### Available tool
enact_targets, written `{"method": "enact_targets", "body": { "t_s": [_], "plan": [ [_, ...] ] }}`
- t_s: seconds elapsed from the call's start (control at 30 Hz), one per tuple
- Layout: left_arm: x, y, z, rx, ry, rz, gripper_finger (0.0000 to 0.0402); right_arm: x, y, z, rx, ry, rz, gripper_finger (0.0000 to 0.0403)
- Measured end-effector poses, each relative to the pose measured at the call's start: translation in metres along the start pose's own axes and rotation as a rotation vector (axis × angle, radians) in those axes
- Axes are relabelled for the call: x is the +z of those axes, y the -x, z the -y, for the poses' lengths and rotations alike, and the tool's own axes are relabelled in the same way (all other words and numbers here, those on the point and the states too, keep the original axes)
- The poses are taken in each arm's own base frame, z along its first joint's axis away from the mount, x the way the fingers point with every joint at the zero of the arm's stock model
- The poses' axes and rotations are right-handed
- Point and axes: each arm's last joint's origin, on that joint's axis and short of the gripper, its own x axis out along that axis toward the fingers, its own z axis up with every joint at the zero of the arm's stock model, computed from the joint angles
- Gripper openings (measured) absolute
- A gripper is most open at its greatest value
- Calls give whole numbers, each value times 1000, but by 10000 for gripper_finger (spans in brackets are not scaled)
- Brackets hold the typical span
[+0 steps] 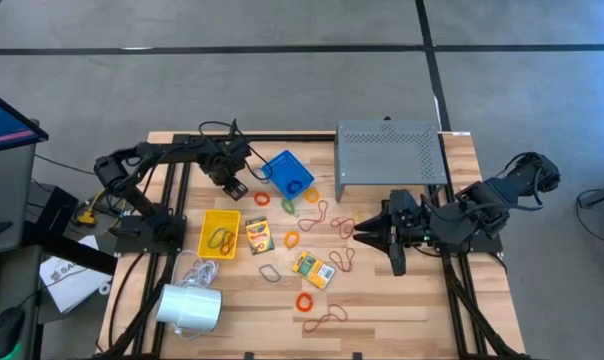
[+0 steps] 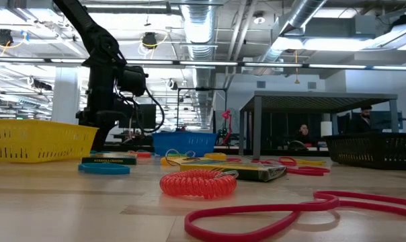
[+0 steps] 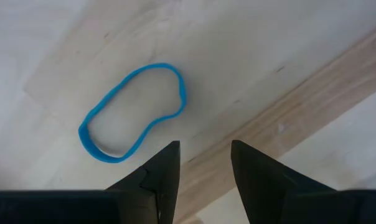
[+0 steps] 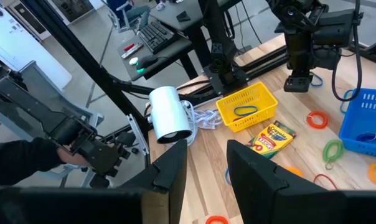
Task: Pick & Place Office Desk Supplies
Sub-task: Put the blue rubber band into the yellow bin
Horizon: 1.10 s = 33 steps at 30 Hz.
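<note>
My left gripper (image 1: 228,183) points down over the table's far left part, open, with nothing between its fingers (image 3: 205,155). A blue rubber band (image 3: 132,112) lies flat on the wood just ahead of its fingertips, untouched. My right gripper (image 1: 357,232) hangs high over the table's middle right, open and empty (image 4: 206,152). Two crayon boxes (image 1: 259,235) (image 1: 313,268) lie flat on the table. Orange, green and red rubber bands (image 1: 317,215) and another blue one lie scattered between the arms. An orange band (image 1: 235,190) lies beside my left gripper.
A blue basket (image 1: 287,172) stands at the far middle and a yellow basket (image 1: 219,232) with bands in it at the left. The grey perforated shelf (image 1: 390,152) stands at the far right. A white cylinder with a cord (image 1: 190,305) lies near the front left edge.
</note>
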Motion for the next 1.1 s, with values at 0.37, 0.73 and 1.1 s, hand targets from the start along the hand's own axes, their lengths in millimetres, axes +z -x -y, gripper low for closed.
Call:
{"method": "enact_targets", "body": {
  "t_s": [0.37, 0.73, 1.1],
  "plan": [
    [0, 0, 0, 11, 2, 3, 136, 0, 0, 0, 0, 11, 0, 111],
    [-3, 14, 0, -44, 27, 50, 136, 0, 0, 0, 4, 17, -3, 111],
    [-11, 46, -20, -116, 302, 160, 136, 0, 0, 0, 6, 37, -3, 111]
  ]
}}
